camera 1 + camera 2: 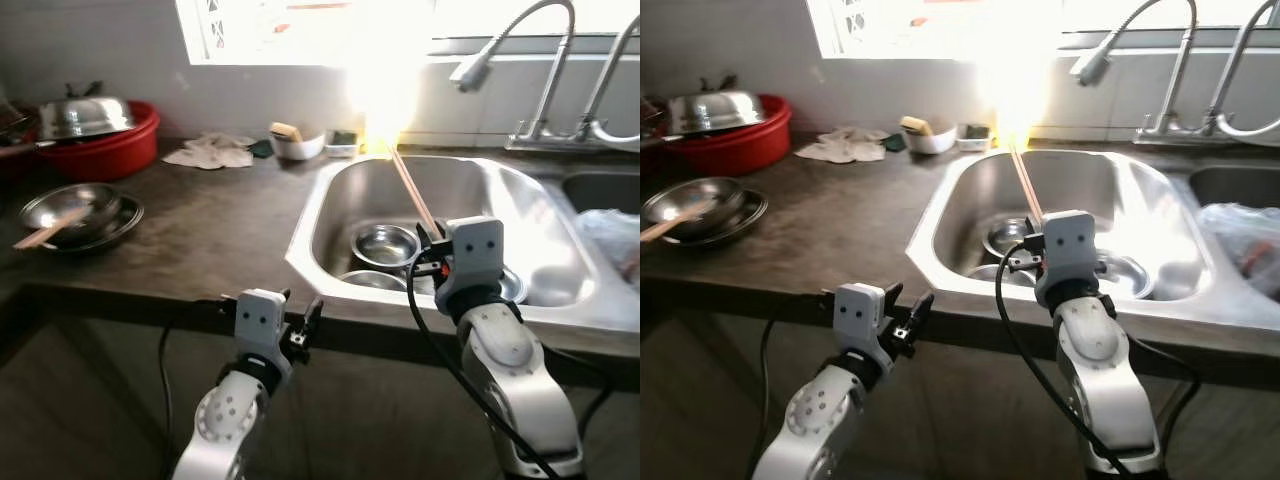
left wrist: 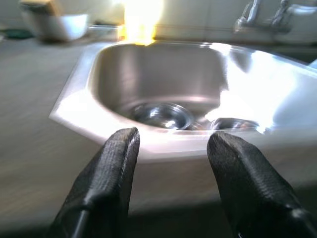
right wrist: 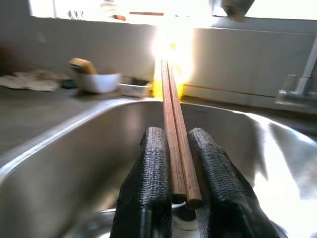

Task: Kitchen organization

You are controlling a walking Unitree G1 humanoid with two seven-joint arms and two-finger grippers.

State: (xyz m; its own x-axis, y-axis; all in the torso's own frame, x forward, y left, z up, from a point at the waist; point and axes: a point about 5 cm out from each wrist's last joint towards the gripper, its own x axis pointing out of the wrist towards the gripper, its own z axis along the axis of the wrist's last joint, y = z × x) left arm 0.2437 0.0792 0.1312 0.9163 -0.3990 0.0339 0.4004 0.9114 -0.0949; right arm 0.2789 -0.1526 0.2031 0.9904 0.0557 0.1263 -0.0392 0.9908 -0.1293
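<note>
Now the right gripper (image 3: 173, 163) is closed on a pair of wooden chopsticks (image 3: 174, 134) pointing forward from its fingers over the sink (image 1: 330, 190), while the left gripper (image 2: 171, 163), open and empty, hangs before the counter (image 1: 200, 230) edge.

The 2 head views look forward and down from above the counter (image 1: 200, 230) onto the sink (image 1: 330, 200). Each wrist view looks close along its black fingers (image 2: 114, 173) toward that same sink basin.
</note>
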